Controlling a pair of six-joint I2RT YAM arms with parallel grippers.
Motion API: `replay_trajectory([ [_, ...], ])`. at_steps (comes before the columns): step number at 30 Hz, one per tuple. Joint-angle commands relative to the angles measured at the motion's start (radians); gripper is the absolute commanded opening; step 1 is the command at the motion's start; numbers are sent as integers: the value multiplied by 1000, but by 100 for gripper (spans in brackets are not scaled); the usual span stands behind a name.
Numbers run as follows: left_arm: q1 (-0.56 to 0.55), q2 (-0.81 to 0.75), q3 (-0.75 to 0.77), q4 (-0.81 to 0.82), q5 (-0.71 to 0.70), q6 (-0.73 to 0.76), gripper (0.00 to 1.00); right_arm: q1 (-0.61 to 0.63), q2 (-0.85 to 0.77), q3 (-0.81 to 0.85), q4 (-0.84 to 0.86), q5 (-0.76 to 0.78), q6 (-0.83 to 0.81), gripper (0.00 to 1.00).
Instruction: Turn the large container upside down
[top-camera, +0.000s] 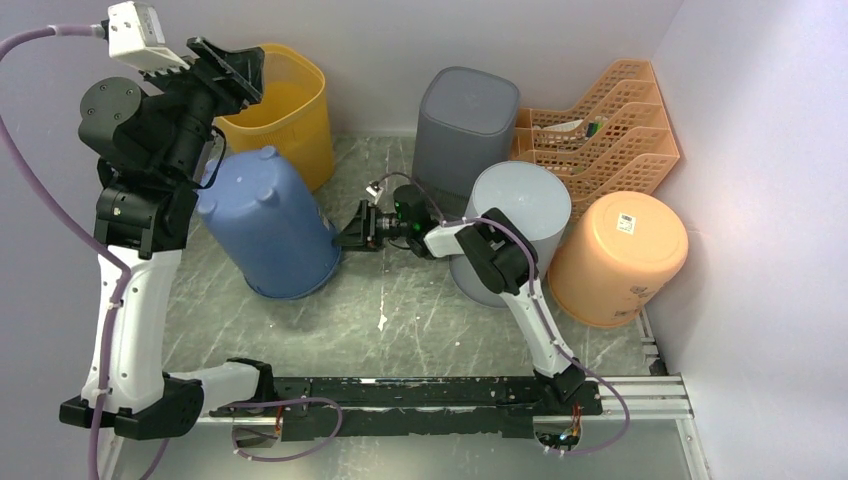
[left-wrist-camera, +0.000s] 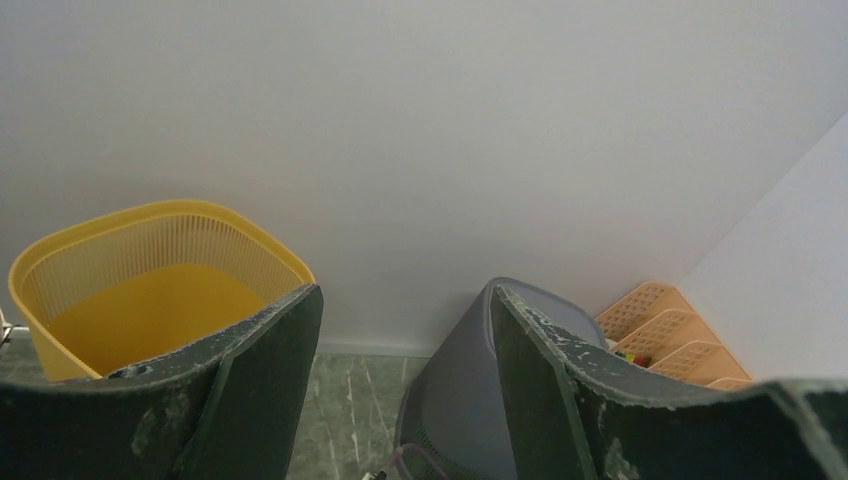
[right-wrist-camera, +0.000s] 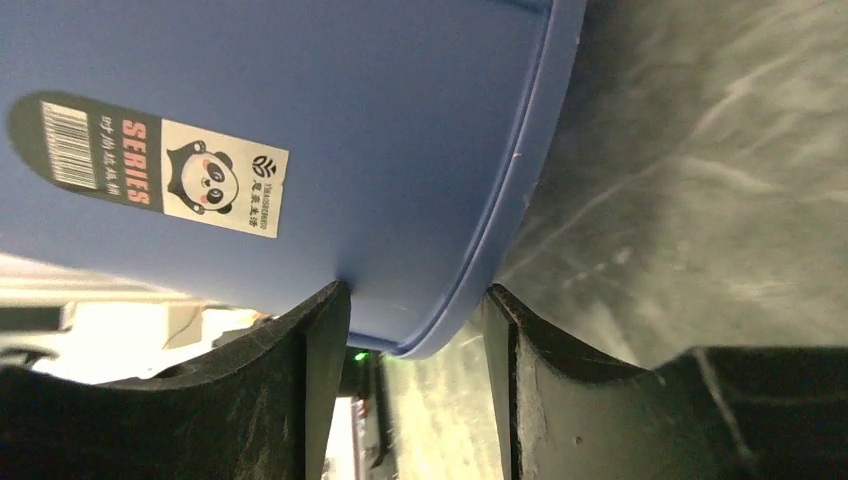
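Right tool (top-camera: 350, 237) reaches left across the middle of the surface (top-camera: 400, 310) and sits at the right-hand rim of the large blue container (top-camera: 265, 225). From its own wrist camera the tool (right-wrist-camera: 415, 290) has its jaws about half apart, with one finger on each side of the rim. I cannot tell whether they are pinching it or merely standing astride it. The blue container (right-wrist-camera: 300, 100) is base up at the left centre of the surface. It is not square but tilted, its base leaning towards the far left. A barcode and panda sticker (right-wrist-camera: 150, 165) shows on its outer wall.

The left tool (top-camera: 235, 70) is raised high at the far left, over the yellow mesh basket (top-camera: 285, 110). It points at the back wall, and its jaws (left-wrist-camera: 405, 290) are spread wide with nothing between them.

Along the far side, right of the yellow basket (left-wrist-camera: 150, 290), a dark grey bin (top-camera: 465, 125) stands base up. An orange file rack (top-camera: 600, 125) fills the far right corner. Nearer, a pale grey bin (top-camera: 525, 205) sits partly hidden behind the right arm. Just to its right an orange bucket (top-camera: 620, 255) lies base up, with a label on the bottom.
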Motion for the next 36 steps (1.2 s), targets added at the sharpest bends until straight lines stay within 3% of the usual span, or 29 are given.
replay_trajectory([
  [1, 6, 3, -15, 46, 31, 12, 74, -4, -105, 90, -427, 128, -308, 52],
  [9, 6, 4, -44, 23, 18, 2, 74, 12, -226, 193, -817, 357, -549, 52],
  [17, 6, -20, -95, -47, -43, 10, 73, 66, -366, 255, -1019, 519, -666, 52],
  [23, 6, -31, -164, -196, -226, -36, 52, 91, -526, 312, -1188, 601, -752, 52],
  [31, 30, -9, -285, -315, -452, -119, 69, 102, -695, 418, -1454, 705, -860, 54],
  [36, 157, -28, -381, -299, -421, -140, 73, 102, -787, 438, -1553, 759, -905, 58],
])
